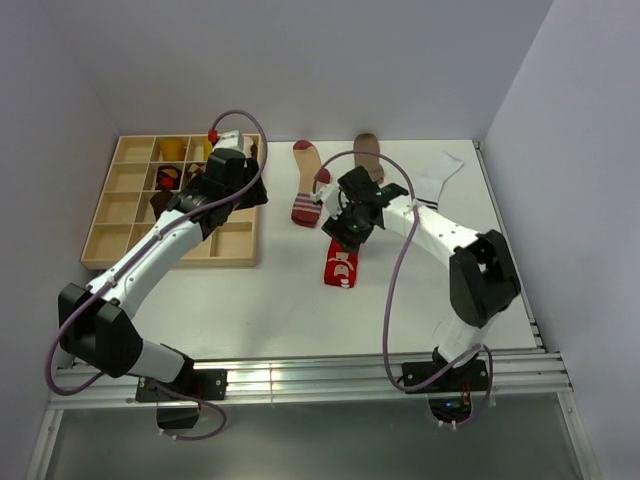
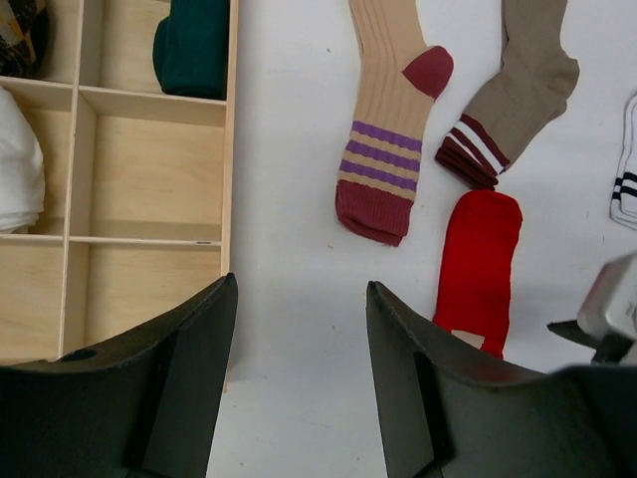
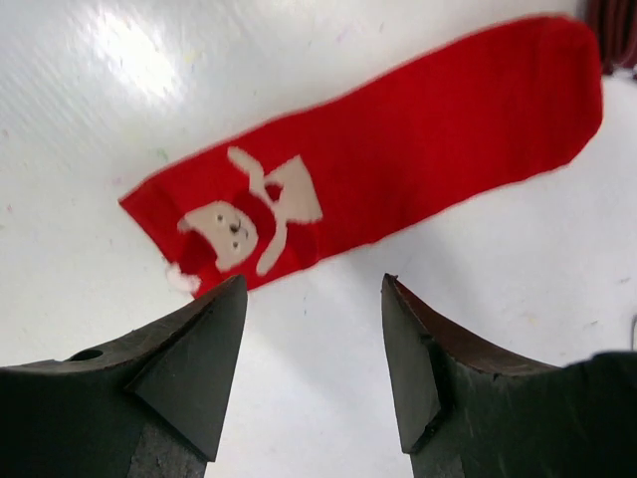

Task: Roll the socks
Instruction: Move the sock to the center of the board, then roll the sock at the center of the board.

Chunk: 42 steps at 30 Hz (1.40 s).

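A red sock with a white figure lies flat on the white table, just ahead of my right gripper. That gripper is open, with only bare table between its fingers. From above, the right gripper hovers over the upper end of the red sock. A tan sock with purple stripes and a brown sock with a striped cuff lie flat further back. A white sock lies at the back right. My left gripper is open and empty beside the tray's right edge.
A wooden compartment tray stands at the left. It holds rolled socks, among them a dark green one and a white one. Walls close the table at the back and on both sides.
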Motion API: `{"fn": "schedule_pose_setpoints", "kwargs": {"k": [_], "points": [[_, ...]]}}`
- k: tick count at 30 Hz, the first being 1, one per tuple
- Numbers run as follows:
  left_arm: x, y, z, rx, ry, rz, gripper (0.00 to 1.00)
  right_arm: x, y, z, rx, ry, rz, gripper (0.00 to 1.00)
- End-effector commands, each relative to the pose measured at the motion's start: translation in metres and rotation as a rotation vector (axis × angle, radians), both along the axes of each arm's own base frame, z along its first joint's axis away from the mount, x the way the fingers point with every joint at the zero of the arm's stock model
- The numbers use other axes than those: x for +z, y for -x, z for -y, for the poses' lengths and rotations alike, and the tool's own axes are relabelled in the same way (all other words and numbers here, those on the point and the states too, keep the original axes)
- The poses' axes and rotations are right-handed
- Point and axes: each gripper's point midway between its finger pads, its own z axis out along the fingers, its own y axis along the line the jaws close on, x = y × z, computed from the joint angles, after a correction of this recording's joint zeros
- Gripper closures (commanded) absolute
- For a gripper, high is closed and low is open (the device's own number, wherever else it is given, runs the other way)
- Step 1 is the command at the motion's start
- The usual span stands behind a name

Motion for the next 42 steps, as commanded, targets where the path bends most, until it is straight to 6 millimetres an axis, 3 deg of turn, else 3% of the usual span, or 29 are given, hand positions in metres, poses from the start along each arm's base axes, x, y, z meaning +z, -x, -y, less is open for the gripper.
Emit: {"fn": "schedule_pose_setpoints", "kwargs": {"k": [1, 2, 4, 5, 11, 16, 23, 35, 37, 42], "points": [[0.052, 0.004, 0.004, -0.012, 0.077, 0.110, 0.40, -0.009, 0.010, 0.008, 0.048, 0.012, 0.043, 0.37], [0.057, 0.005, 0.004, -0.016, 0.085, 0.120, 0.40, -0.022, 0.022, 0.014, 0.073, 0.033, 0.022, 0.37], [0.067, 0.009, 0.002, -0.021, 0.094, 0.142, 0.40, -0.020, 0.029, 0.009, 0.111, 0.027, 0.076, 0.37], [0.069, 0.010, 0.002, -0.022, 0.096, 0.144, 0.40, -0.030, 0.039, 0.014, 0.135, 0.058, 0.077, 0.37], [0.083, 0.017, 0.000, -0.028, 0.109, 0.170, 0.40, -0.030, 0.064, -0.005, 0.222, 0.035, 0.113, 0.37], [0.078, 0.018, -0.002, -0.025, 0.104, 0.162, 0.39, -0.034, 0.070, -0.012, 0.242, 0.038, 0.126, 0.37], [0.075, 0.018, -0.001, -0.032, 0.096, 0.161, 0.39, -0.053, 0.078, -0.024, 0.293, 0.094, 0.100, 0.38], [0.057, 0.020, 0.005, -0.066, 0.108, 0.155, 0.39, -0.079, 0.069, -0.017, 0.287, 0.174, 0.103, 0.40], [0.053, 0.019, 0.006, -0.070, 0.108, 0.147, 0.39, -0.083, 0.070, -0.015, 0.291, 0.184, 0.092, 0.44], [0.040, 0.021, 0.010, -0.083, 0.110, 0.137, 0.41, -0.091, 0.078, -0.013, 0.308, 0.198, 0.045, 0.67]]}}
